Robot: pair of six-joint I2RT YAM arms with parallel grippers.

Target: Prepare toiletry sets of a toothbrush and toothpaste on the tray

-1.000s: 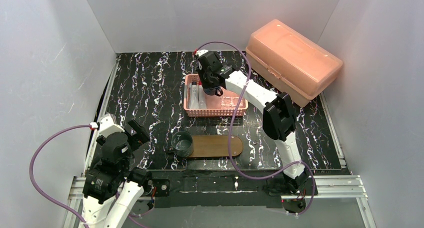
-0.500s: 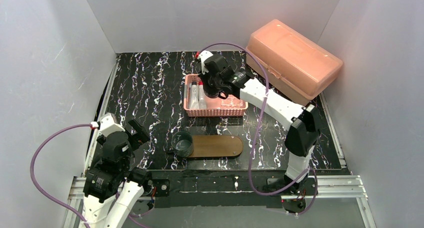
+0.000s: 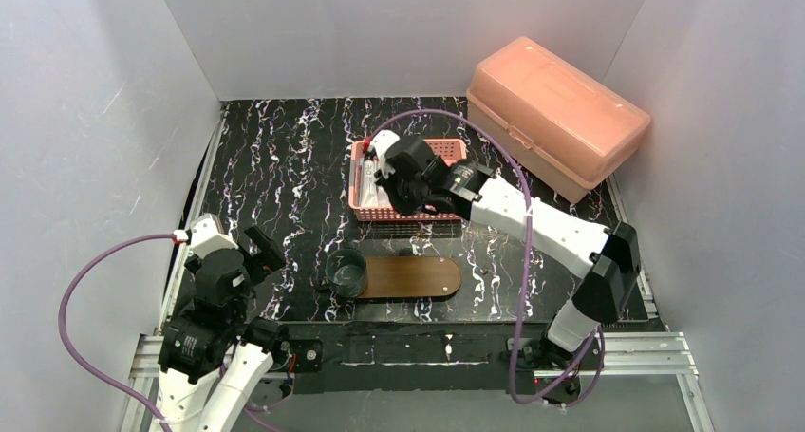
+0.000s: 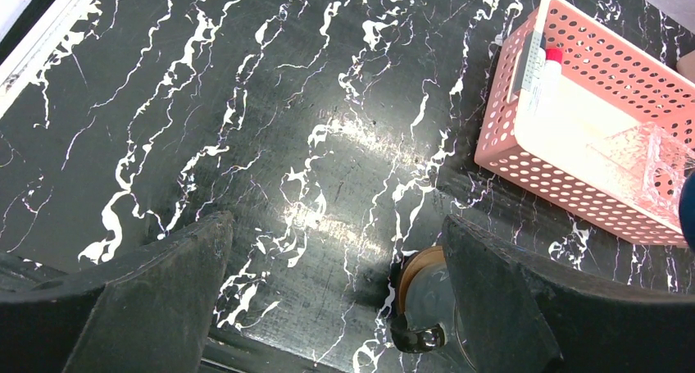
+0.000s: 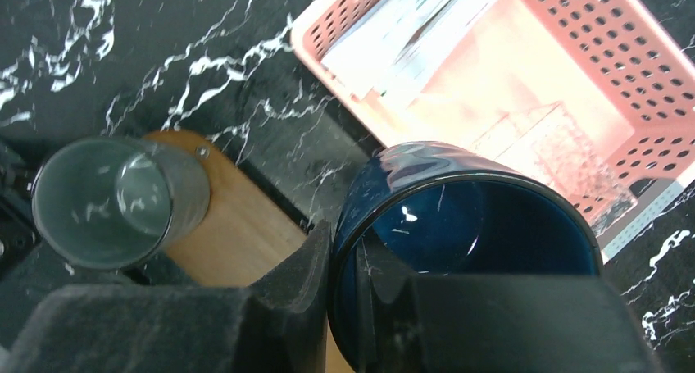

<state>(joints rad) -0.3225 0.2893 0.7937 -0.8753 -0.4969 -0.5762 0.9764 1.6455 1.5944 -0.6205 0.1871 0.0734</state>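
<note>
Right gripper (image 5: pixel 331 284): pinched the rim of the dark blue mug (image 5: pixel 467 217), over the pink basket (image 3: pixel 446 151), middle of the top view.
Left gripper (image 4: pixel 332 299): fingers wide apart, nothing in them, lower left.
Tray (image 3: pixel 418 277): lower middle, grey-green cup (image 3: pixel 346 272) on its left end.

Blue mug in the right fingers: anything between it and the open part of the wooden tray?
Nothing visible. The dark blue mug is held up at the pink mesh basket's near wall; only black marble tabletop lies before the brown oval wooden tray. The smoky grey-green cup takes just its left end.
</note>
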